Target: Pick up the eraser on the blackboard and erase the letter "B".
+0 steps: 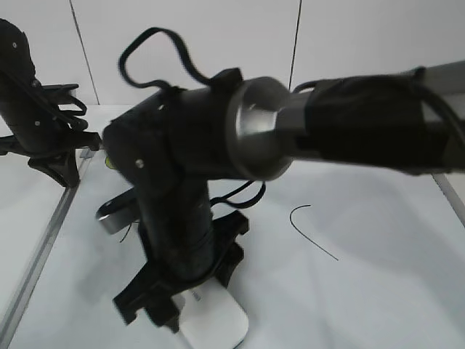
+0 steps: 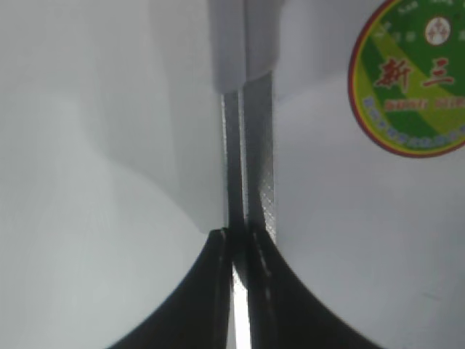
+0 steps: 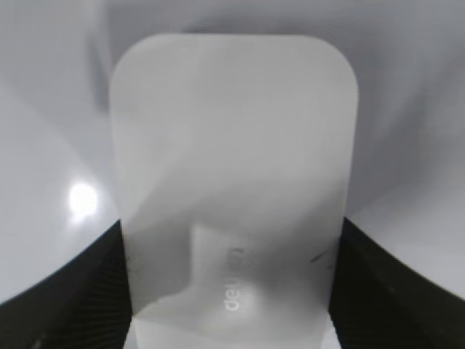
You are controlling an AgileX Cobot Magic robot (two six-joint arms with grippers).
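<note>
The white eraser (image 1: 218, 323) lies low at the blackboard's (image 1: 378, 291) front, between the fingers of my right gripper (image 1: 182, 305). In the right wrist view the eraser (image 3: 232, 145) fills the frame, and both black fingers of the right gripper (image 3: 232, 291) press its long sides. My left gripper (image 1: 62, 156) is at the board's far left edge. In the left wrist view the left gripper (image 2: 236, 247) is closed on the board's silver frame strip (image 2: 251, 145). The letter "B" is hidden behind my right arm.
A black "C" curve (image 1: 309, 229) shows on the board right of my right arm. The round green sticker (image 2: 410, 80) sits on the board just beside the left gripper. The board's metal frame (image 1: 43, 240) runs along the left side.
</note>
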